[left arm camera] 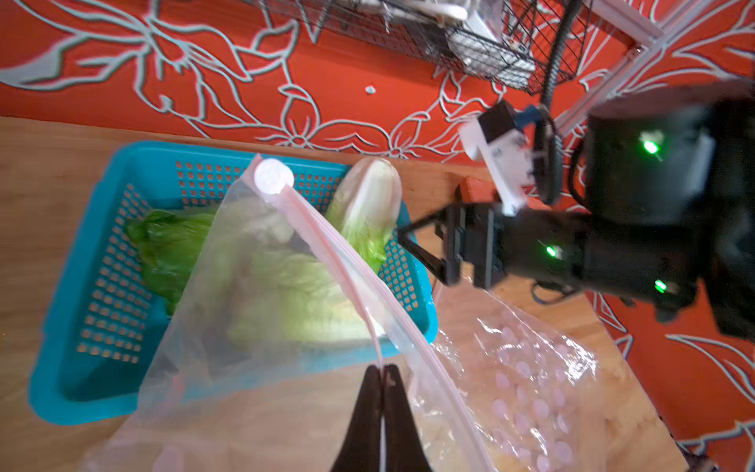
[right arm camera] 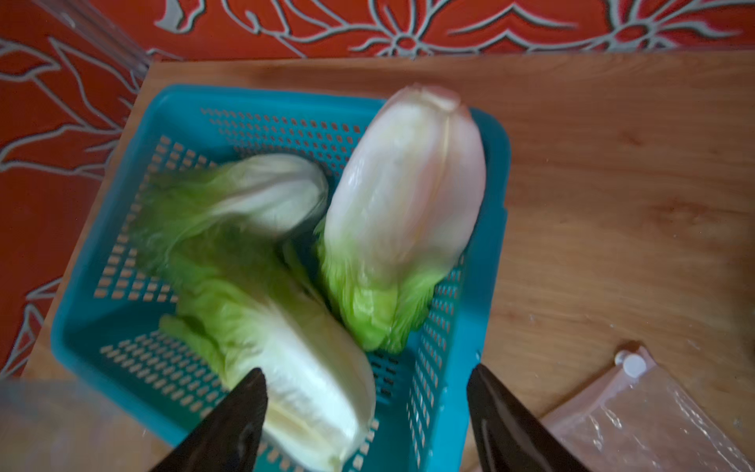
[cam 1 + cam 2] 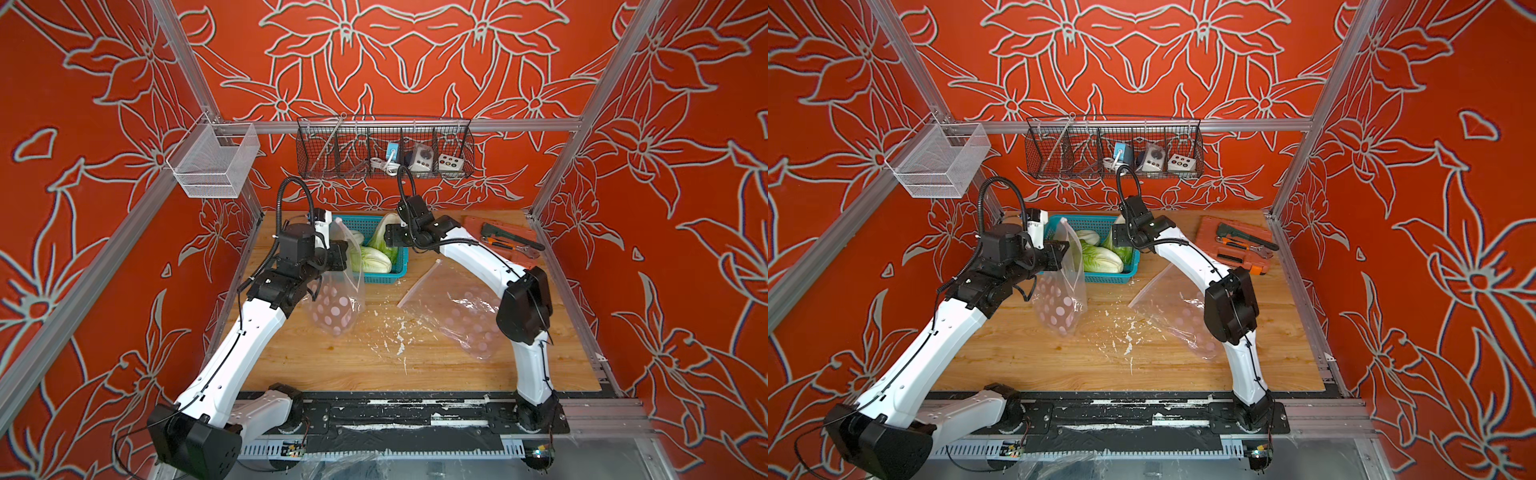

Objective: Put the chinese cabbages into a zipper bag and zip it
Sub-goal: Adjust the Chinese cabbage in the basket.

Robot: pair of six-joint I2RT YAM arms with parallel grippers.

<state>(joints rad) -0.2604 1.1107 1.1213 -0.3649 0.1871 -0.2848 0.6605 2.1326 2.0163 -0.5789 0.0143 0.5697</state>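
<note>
1. left gripper [image 1: 383, 370] is clenched on the zip rim of the zipper bag [image 1: 261, 253], which hangs below it, just beside the teal basket [image 1: 81, 286].
2. right gripper [image 2: 366, 367] is released, jaws spread wide, holding nothing.
3. the 3 chinese cabbages [image 2: 402, 196] lie in the basket, just under and ahead of the right gripper's tips.

**One claw shut, one claw open**

The left arm [image 3: 232, 353] rises from the near left and bends toward the far middle. Its wrist is turned sideways, so the left claw [image 1: 383, 367] points right, its two fingers pressed tight together. The right arm [image 3: 469, 257] reaches from the near right toward the far middle. The right claw [image 2: 367, 367] tips downward, fingers spread wide.
</note>
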